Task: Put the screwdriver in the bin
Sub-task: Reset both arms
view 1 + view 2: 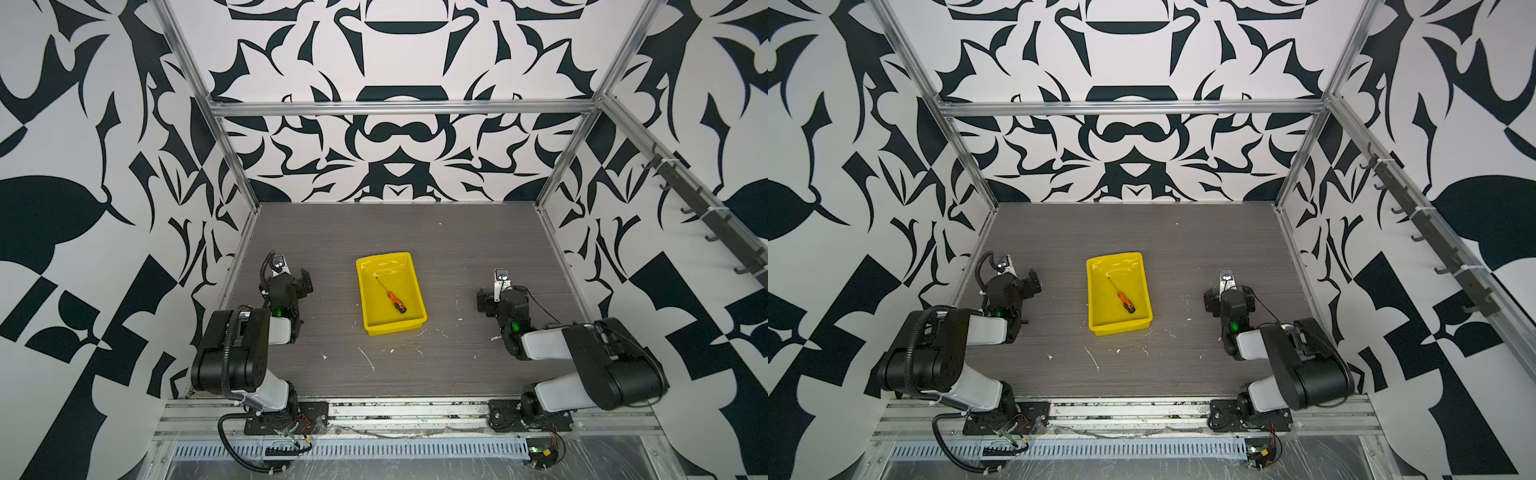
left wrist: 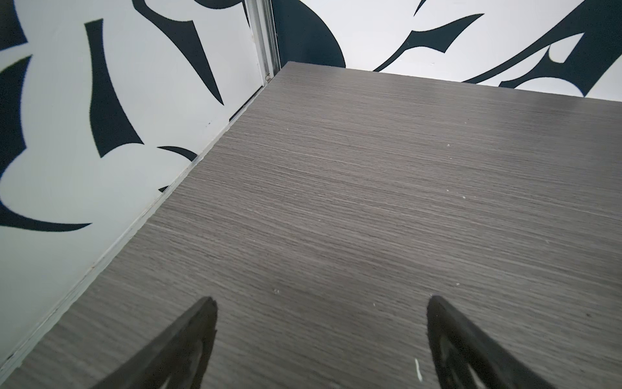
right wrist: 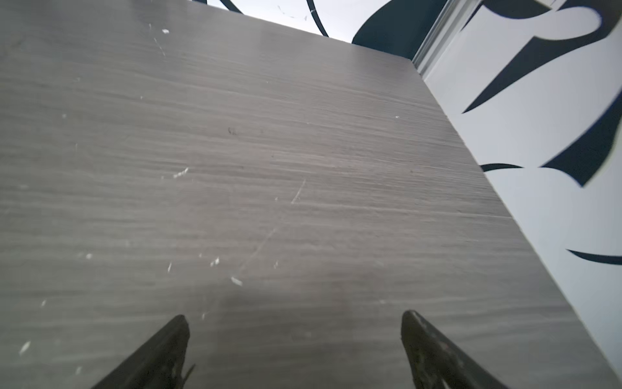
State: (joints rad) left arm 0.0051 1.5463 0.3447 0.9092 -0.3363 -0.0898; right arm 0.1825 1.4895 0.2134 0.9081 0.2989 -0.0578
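Observation:
The screwdriver [image 1: 396, 302] [image 1: 1125, 302], with its orange handle and thin dark shaft, lies diagonally inside the yellow bin [image 1: 395, 326] [image 1: 1119, 327] at mid-table in both top views. Nothing touches it. My left gripper [image 2: 321, 303] is open over bare tabletop near the left wall, with nothing between its fingers. The right gripper [image 3: 292, 318] is also open and empty, over bare tabletop near the right wall. Both arms are folded back, the left arm [image 1: 286, 291] and the right arm [image 1: 505, 301] each well to one side of the bin. Neither wrist view shows the bin or the screwdriver.
The grey wood-grain table [image 1: 457, 257] carries small white scuffs and specks [image 1: 368, 359] in front of the bin. Patterned walls and aluminium posts [image 1: 232, 153] close in the left, right and back sides. A rail with hooks [image 1: 698, 208] runs along the right wall.

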